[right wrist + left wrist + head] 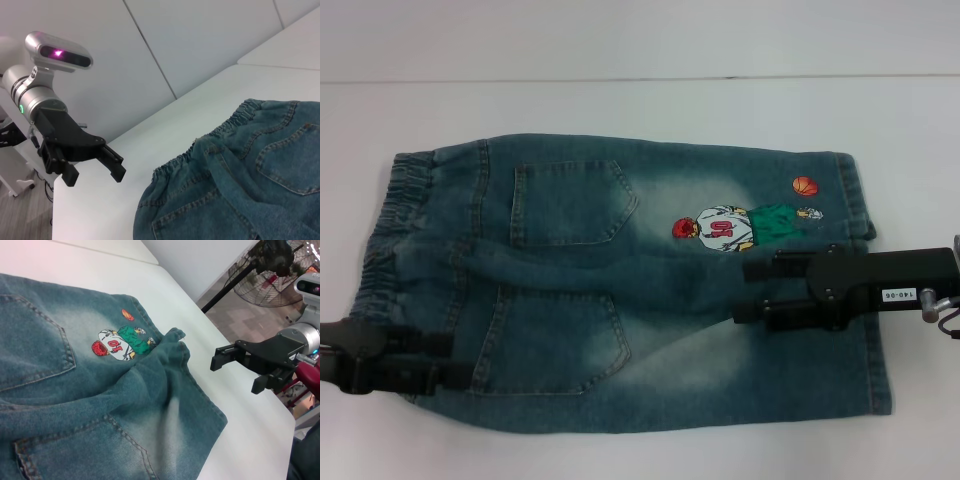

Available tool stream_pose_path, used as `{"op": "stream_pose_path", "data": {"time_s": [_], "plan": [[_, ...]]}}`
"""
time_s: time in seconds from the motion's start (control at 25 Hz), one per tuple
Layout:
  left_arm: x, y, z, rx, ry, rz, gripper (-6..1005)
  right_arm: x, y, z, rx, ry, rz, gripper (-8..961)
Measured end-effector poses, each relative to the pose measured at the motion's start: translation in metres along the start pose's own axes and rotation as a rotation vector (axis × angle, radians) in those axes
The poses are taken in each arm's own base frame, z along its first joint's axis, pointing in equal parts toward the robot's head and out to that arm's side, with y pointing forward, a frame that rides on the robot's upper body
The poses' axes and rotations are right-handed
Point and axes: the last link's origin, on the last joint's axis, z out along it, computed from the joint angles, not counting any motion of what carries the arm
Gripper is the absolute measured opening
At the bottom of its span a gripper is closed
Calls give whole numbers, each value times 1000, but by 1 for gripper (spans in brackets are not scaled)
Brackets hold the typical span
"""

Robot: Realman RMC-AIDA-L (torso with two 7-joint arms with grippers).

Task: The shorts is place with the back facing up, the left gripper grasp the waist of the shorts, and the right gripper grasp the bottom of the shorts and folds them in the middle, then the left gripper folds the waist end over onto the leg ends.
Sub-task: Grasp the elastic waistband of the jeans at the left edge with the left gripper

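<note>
Over the shorts [620, 280], both pincers, left [445, 360] and right [748, 292], gape empty, arms cut off

You have a plain white tabletop [620, 105], and the only thing lying on it is a pair of denim shorts [570, 330], spread flat with the back pockets facing up.

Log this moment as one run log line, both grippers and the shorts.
shorts: flat on table, back up, unfolded | left gripper: open, at waist corner, no grasp | right gripper: open, over leg end, no grasp
</note>
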Motion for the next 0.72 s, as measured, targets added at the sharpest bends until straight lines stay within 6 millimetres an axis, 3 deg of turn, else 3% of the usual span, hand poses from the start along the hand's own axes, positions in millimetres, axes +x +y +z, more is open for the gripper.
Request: {"op": "stream_pose_path", "data": {"time_s": [0.48,0.72], "plan": [[1,-2,-1,16,4,-15,875,0,0,1,-2,0,0,807],[15,-9,-34,101,40,-161,874,0,0,2,-2,2,0,806]]}}
